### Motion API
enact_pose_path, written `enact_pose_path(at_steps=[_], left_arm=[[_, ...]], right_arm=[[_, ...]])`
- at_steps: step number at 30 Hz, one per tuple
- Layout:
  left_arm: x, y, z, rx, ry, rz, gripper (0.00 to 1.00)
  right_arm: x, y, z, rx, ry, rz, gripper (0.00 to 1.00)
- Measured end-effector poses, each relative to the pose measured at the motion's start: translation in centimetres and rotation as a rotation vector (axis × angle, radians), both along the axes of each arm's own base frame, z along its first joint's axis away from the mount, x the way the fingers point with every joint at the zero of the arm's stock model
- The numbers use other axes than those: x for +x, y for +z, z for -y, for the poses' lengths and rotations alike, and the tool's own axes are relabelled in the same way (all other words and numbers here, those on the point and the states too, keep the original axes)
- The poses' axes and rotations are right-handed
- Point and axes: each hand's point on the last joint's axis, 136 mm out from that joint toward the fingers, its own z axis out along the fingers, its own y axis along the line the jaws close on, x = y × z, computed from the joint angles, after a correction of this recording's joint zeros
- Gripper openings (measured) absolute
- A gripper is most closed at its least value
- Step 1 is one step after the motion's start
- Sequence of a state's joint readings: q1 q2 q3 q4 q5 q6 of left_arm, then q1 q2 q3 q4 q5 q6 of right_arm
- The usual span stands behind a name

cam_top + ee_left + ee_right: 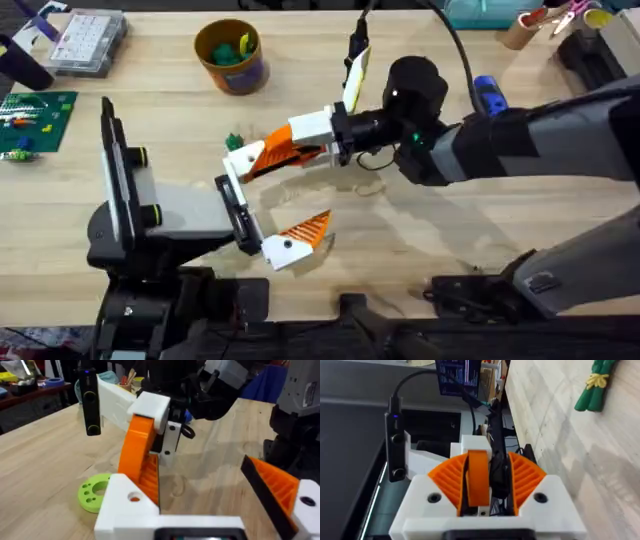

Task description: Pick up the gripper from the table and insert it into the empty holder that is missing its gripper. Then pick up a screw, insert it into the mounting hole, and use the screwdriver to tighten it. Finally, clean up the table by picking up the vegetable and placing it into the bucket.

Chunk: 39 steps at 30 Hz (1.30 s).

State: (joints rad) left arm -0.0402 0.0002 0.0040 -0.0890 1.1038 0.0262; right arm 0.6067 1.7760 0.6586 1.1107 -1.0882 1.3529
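The left arm's gripper (268, 200) is held well above the light wooden table (420, 235) with its jaws spread wide. One jaw ends in a small white plastic bracket, the holder (238, 160), and the other carries a fixed orange ribbed finger on a white base (300, 235).

The right arm reaches across from the right. Its gripper (300, 140), white with orange ribbed pads (450, 477), is opening around the loose orange wedge-shaped plastic finger (272, 155). In the right wrist view this loose finger (478, 480) sits edge-on between the two pads.

In the left wrist view the loose finger (140, 455) slants down beside the holder (125, 510), and its lower end meets the bracket. The small round mounting hole (134, 497) shows on the bracket's face just beside it. Whether the finger is fully seated cannot be told.

A lime-green round disc with holes (92, 492) lies flat on the table just beside the holder.

The small dark-green toy vegetable (235, 140), a bundle tied with a yellow band in the right wrist view (595, 385), lies on the table near the holder, on its far side.

The round yellow-orange bucket with a blue-grey lower band (232, 55) stands upright farther back, well apart from the vegetable, with green pieces inside.

A green circuit board (35, 115) and a clear plastic parts box (88, 40) sit at the far left.
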Motion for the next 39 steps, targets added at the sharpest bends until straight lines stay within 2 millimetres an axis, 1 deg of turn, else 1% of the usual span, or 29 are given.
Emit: enact_pose_path(at_steps=[10,15,20,23,28,39], left_arm=[[-0.2,0.1,0.1,0.002,-0.014,0.012,0.987],[-1.0,0.0,0.5,-0.001,-0.062,0.003,0.987],[-1.5,0.0,0.7,-0.004,-0.094,0.002,0.987],[-1.5,0.1,0.7,-0.004,-0.096,0.002,0.987],[-1.6,0.1,0.7,-0.004,-0.097,0.002,0.987],[-1.6,0.1,0.7,-0.004,-0.097,0.002,0.987]], right_arm=[[0.4,-0.5,0.2,-0.008,-0.012,-0.012,0.619],[1.4,-0.3,0.6,-0.004,-0.050,-0.003,0.705],[2.0,-0.3,1.0,-0.004,-0.072,-0.003,0.766],[2.4,-0.3,1.2,-0.004,-0.082,-0.005,0.790],[2.6,-0.3,1.5,-0.003,-0.084,-0.005,0.793],[1.3,-0.1,2.9,0.009,0.029,-0.013,0.793]])
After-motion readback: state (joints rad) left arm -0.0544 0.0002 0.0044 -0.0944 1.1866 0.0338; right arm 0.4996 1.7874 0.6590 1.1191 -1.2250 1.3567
